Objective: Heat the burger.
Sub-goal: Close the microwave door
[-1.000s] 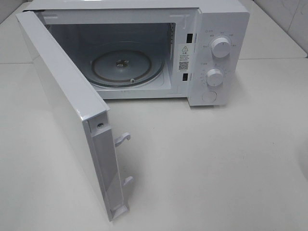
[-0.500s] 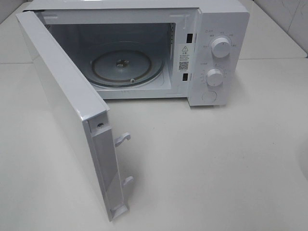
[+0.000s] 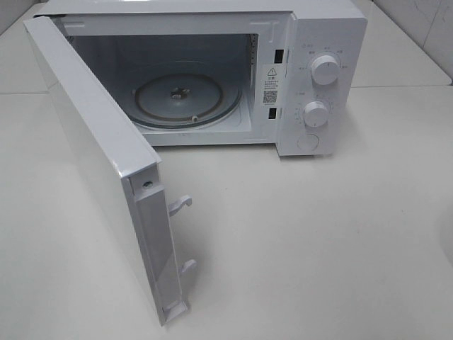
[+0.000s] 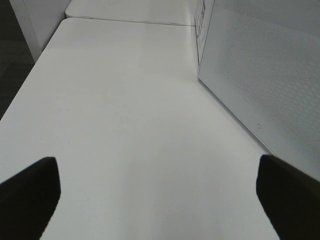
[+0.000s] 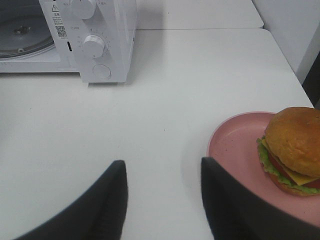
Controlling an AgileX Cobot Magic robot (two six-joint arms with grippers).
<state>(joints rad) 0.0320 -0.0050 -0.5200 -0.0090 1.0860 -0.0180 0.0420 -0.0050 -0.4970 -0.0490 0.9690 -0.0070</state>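
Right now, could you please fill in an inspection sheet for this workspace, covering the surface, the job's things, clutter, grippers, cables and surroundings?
Surface: white table, bare and clean where visible.
Job's things: burger lies on a pink plate near the table's right edge; white microwave stands with its door swung wide open, its glass turntable empty.
Clutter: nothing seen.
Grippers: left gripper open over bare table beside the microwave door, holding nothing; right gripper with a gap between its fingers, nothing between them, the plate just beside one finger.
Cables: nothing seen.
Surroundings: a second white tabletop behind the microwave; tiled wall at the right.
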